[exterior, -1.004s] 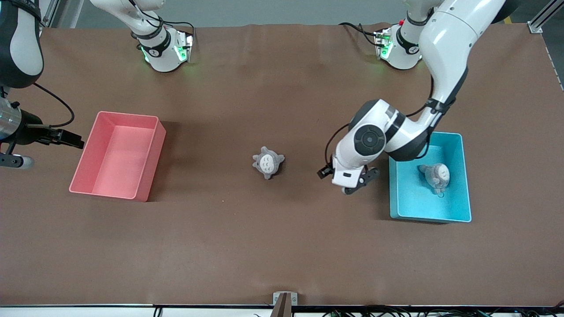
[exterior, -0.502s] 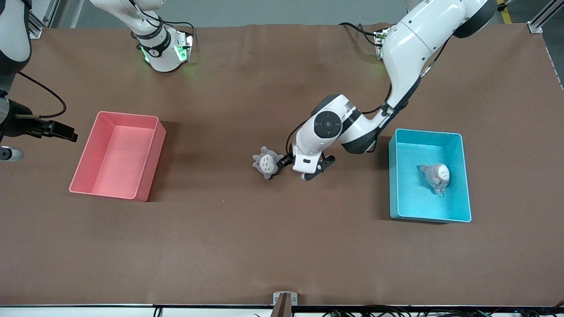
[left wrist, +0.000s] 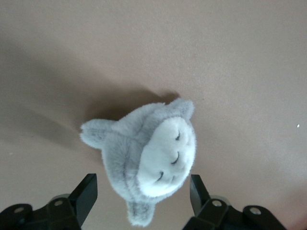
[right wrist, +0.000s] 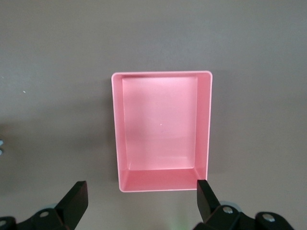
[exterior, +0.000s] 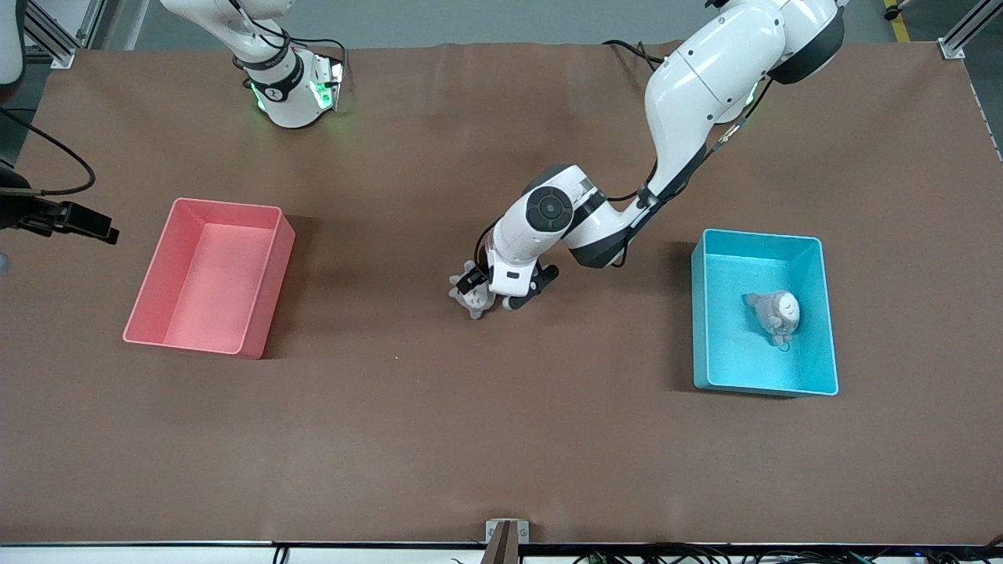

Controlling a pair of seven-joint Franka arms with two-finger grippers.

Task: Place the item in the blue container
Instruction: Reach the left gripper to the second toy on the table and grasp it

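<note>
The gray plush toy [exterior: 472, 296] sits mid-frame under the left claw [left wrist: 143, 201], fingers apart. Next: squeeze it, carry to the blue container [exterior: 824, 313]. The right claw [right wrist: 139, 203] waits, fingers apart, above the pink bin [right wrist: 161, 129].

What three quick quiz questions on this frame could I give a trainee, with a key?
1. True or false: the blue bin already holds a plush.
2. What is the left gripper over: A) pink bin, B) grey plush, C) blue bin?
3. Fill in: the right gripper's fingers are ____.

Key:
1. True.
2. B: it is over the grey plush at mid-table, fingers open either side.
3. Open; it waits near the pink bin.
</note>
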